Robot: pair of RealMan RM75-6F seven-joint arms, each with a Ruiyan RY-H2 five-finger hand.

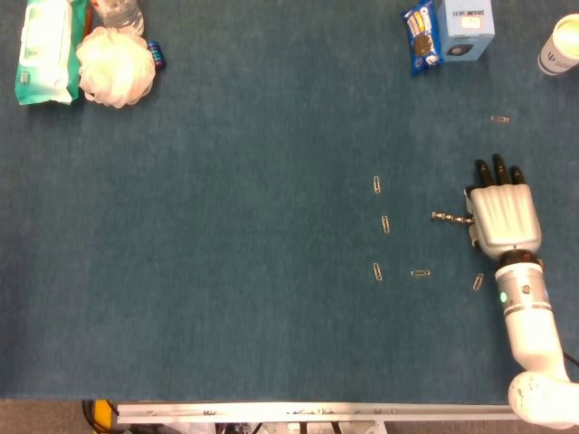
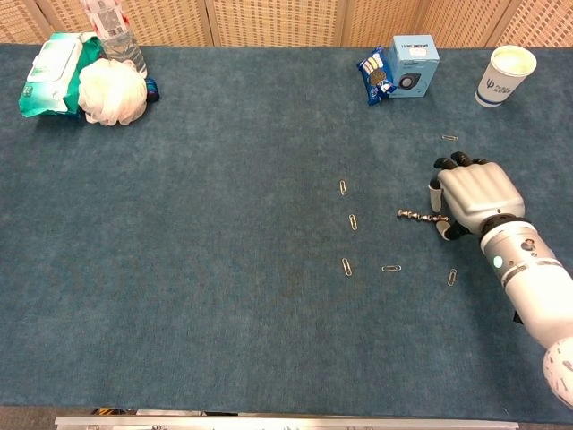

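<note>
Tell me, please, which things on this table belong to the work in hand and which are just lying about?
In hand:
- right robot hand, palm down
- small metal chain, its right end under the hand
- scattered paper clips beside the chain

Lying about:
- blue box
- snack packet
- paper cup
- wipes pack
- white bath sponge
- bottle

No print is sharp enough to read. Blue box (image 2: 412, 62) has a dark round graphic w/ blurred white lettering; paper cup (image 2: 506, 76) has a dark blue logo; snack pack (image 2: 375, 76) and wipes pack (image 2: 49, 69) show print, all illegible.
</note>
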